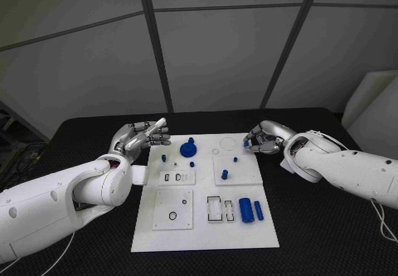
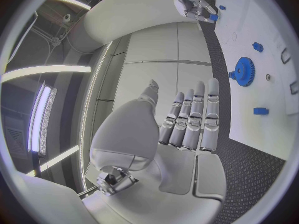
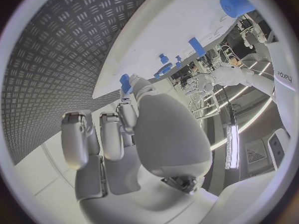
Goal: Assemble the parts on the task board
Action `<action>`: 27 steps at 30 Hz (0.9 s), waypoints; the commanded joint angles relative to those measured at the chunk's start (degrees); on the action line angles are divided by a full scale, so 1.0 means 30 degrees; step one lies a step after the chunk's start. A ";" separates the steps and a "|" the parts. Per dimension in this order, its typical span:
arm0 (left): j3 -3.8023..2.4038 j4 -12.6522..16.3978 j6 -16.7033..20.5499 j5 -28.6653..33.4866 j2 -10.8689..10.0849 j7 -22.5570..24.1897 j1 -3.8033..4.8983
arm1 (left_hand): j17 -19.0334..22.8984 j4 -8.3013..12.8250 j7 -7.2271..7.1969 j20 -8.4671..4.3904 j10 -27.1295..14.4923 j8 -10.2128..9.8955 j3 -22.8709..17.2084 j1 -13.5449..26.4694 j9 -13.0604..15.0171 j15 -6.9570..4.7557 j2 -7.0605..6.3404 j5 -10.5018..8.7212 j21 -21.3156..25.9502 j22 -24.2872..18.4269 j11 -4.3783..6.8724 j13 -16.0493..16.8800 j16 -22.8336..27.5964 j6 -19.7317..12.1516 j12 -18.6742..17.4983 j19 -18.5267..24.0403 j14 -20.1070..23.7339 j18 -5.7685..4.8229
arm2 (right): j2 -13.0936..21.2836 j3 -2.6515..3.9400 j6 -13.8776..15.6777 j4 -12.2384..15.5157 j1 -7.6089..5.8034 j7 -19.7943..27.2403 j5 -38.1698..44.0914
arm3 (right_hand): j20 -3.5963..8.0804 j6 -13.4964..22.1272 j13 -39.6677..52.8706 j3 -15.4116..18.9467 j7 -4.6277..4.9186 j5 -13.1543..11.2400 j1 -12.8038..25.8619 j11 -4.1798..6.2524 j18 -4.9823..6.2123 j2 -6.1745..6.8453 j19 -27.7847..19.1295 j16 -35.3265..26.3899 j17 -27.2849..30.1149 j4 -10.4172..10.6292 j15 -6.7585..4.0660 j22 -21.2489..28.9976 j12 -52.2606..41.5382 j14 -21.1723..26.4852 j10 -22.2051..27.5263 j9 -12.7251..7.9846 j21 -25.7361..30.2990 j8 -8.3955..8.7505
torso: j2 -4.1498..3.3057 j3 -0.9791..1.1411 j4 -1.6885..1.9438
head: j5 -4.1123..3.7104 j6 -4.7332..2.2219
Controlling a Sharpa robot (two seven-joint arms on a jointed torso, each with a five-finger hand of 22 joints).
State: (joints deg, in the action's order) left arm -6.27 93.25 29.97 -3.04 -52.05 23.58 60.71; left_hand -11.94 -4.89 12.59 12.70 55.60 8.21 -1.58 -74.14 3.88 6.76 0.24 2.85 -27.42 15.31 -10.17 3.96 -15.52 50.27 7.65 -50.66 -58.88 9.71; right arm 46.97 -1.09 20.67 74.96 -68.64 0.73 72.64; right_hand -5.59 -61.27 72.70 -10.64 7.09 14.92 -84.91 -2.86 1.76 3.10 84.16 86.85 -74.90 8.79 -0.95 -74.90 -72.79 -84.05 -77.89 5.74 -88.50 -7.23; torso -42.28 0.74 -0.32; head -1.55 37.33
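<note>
Making out a single word: "sharpa", in dark lower-case letters, running sideways along a white casing [image 3: 280, 82] at the rim of the right wrist view. Reading it with some difficulty, the letters bending with the curve of the lens. Finding only tiny dark marks on the task board [image 1: 207, 236] in the head view, too small to read as letters or numbers. Seeing no other legible label, number or sign.
</note>
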 commanded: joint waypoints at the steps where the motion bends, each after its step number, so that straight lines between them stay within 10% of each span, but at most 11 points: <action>1: -0.0013 0.0009 -0.0222 -0.0145 -0.0006 0.0054 0.0008 | -0.0017 0.0118 0.0008 0.0037 0.0046 -0.0078 -0.0044 -0.0019 -0.0006 0.0121 0.0167 -0.0053 -0.0112 0.0022 0.0073 -0.0009 0.0092 0.0087 -0.0062 0.0107 0.0000 0.0100 | 0.0168 0.0018 0.1558 0.0653 -0.0031 -0.0280 0.0068 | 0.0139 -0.0132 -0.0028 -0.0139 0.0015 0.0136 -0.0033 0.0164 -0.0389 -0.0233 0.1315 0.0077 -0.2919 0.0008 -0.0168 -0.4287 0.0037 -0.1532 0.0029 0.0030 -0.0108 -0.0133 | 0.0023 -0.0001 -0.0030 | 0.0013 -0.0004; 18: -0.0013 -0.0157 -0.0242 -0.0144 0.0064 0.0053 -0.0003 | -0.0042 0.0140 0.0023 0.0040 0.0054 -0.0107 0.0012 0.0003 -0.0010 0.0124 0.0144 -0.0054 -0.0135 0.0044 0.0067 -0.0010 0.0099 0.0083 -0.0089 0.0128 -0.0005 0.0100 | -0.0231 0.0070 0.2023 0.5700 -0.0058 -0.3090 0.0475 | 0.0164 -0.0006 -0.0086 -0.0318 0.0048 -0.0200 -0.0013 0.0141 -0.0406 -0.0371 0.1368 0.0092 -0.2965 -0.0052 -0.0162 -0.4350 0.0131 -0.1540 0.0070 0.0005 -0.0139 -0.0115 | 0.0322 -0.0114 -0.0030 | 0.0416 0.0206; 27: -0.0014 -0.0334 -0.0271 -0.0142 0.0174 0.0043 0.0011 | -0.0085 0.0152 0.0005 0.0040 0.0174 -0.0096 0.0100 0.0057 0.0006 0.0113 0.0128 -0.0055 -0.0174 0.0081 0.0087 0.0009 0.0099 0.0179 -0.0076 0.0158 -0.0034 0.0105 | -0.2872 0.0048 0.0978 0.5622 -0.0046 -0.4621 0.1505 | 0.0165 -0.0006 -0.0010 -0.0428 0.0049 -0.0741 0.0017 0.0136 -0.0448 -0.0433 0.1503 0.0137 -0.3067 -0.0163 -0.0159 -0.4508 0.0072 -0.1564 -0.0007 0.0011 -0.0222 -0.0169 | 0.0523 -0.0202 0.0031 | 0.0774 0.0506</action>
State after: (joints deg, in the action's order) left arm -6.26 92.24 29.89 -3.05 -51.59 23.50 60.66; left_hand -12.10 -4.73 12.59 12.70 55.84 8.22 -1.42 -74.14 3.88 6.76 0.24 2.85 -27.64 15.50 -9.93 3.96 -15.53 50.27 7.65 -50.66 -58.88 9.71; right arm 38.99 -0.94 25.17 92.25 -68.70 -9.59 74.91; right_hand -5.41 -60.84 72.62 -11.60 7.39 12.80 -85.11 -2.65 0.84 2.59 83.96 87.07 -74.90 8.32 -0.94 -74.90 -72.76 -84.05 -77.68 5.68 -88.96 -7.41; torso -40.96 0.26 -0.41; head 0.49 38.62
